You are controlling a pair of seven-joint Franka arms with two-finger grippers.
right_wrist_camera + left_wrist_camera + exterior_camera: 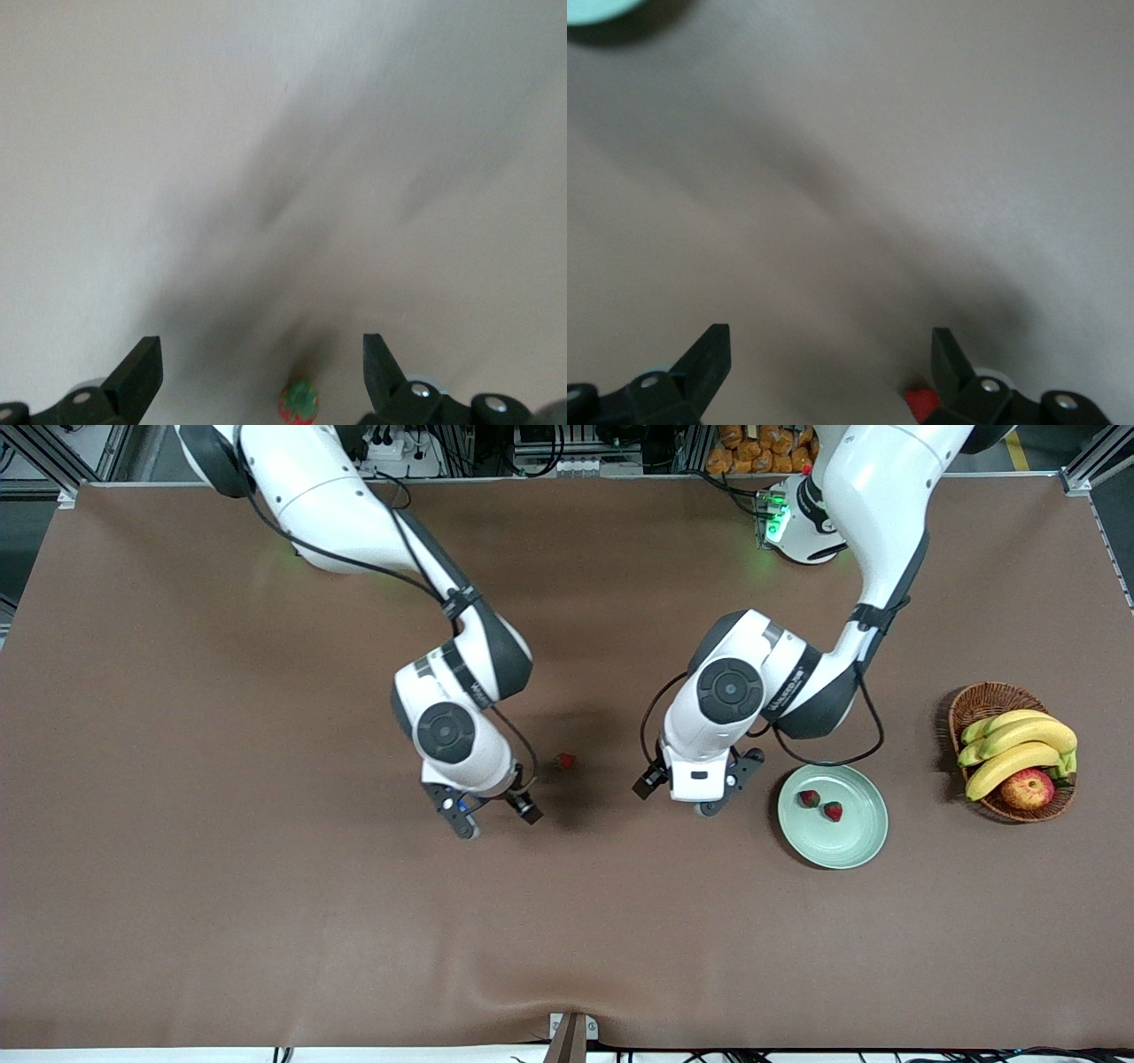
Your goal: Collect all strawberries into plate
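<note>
Worktop (266, 921): a wide brown surface is seen from above, with both arm bases along its upper edge.

Plate (852, 849): a pale mint-green round dish is set on the worktop toward the left arm's end, beside the wicker basket and slightly nearer to the front camera than it. A sliver of its rim (598, 9) is caught in the left wrist view.

Strawberries in the plate: two small red berries are seen inside the plate, one (808, 798) just beside the other (833, 810), both in the part of the plate nearest the arm bases.

Loose strawberry (565, 761): the third berry is left on the bare worktop, well apart from the plate toward the right arm's end. It is also seen in the right wrist view (299, 403), green cap up, and as a red spot in the left wrist view (920, 404).

Left tool (690, 786): it is held just beside the plate, on the side facing the loose strawberry. Its fingers (709, 361) are spread apart with nothing between them.

Right tool (493, 815): it is held near the loose strawberry, well apart from the plate. Its fingers (139, 372) are spread wide and nothing is gripped.

Basket (974, 704): a brown wicker basket is placed beside the plate, and bananas (1019, 748) and an apple (1028, 788) are held in it.
</note>
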